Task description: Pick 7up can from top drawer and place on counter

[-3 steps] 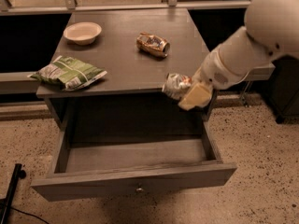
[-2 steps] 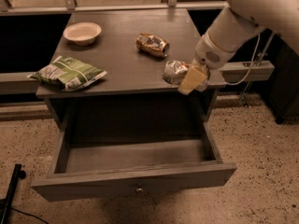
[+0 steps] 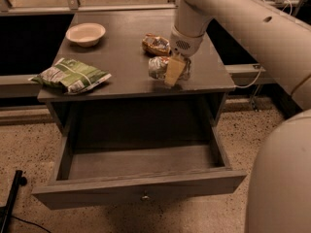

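— Entry one: step in hand?
— Release of the 7up can (image 3: 156,67) onto the counter (image 3: 121,57). Judged best done by lowering until the can bore fully on the wood, then parting the fingers slowly and lifting straight up (the can lay sideways and looked liable to roll toward the front edge).
— Entry two: gripper (image 3: 170,72)?
— Above the counter's front part, pinched upon the can.
— Can's place against it?
— Between the fingers, its body showing on the side of the gripper toward the bowl (image 3: 85,33). Whether it touched the wood could not be told.
— Neighbours?
— Brownish item (image 3: 156,44) just beyond the gripper, apart from it. The top drawer (image 3: 141,188) stood open, below the gripper and nearer the camera.
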Tool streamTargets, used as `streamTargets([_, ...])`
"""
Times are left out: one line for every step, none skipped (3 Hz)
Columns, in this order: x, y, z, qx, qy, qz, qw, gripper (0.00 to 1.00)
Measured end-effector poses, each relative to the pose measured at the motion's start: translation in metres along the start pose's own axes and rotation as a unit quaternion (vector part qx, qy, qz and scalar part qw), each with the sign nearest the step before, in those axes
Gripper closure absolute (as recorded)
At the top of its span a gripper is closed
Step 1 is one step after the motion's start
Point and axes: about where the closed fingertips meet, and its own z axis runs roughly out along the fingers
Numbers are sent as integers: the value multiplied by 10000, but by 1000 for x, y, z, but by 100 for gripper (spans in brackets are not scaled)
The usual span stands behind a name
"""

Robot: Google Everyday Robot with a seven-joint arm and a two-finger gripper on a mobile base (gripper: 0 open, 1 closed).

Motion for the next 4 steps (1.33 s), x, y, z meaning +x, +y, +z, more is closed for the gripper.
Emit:
streamTargets([-14,2,13,-64,-293,-316,9990,53])
streamTargets([-14,2,13,-64,-293,-316,9990,30])
streamTargets([-14,2,13,-64,-293,-316,9990,6])
streamTargets([-14,2,13,-64,-293,-316,9990,0])
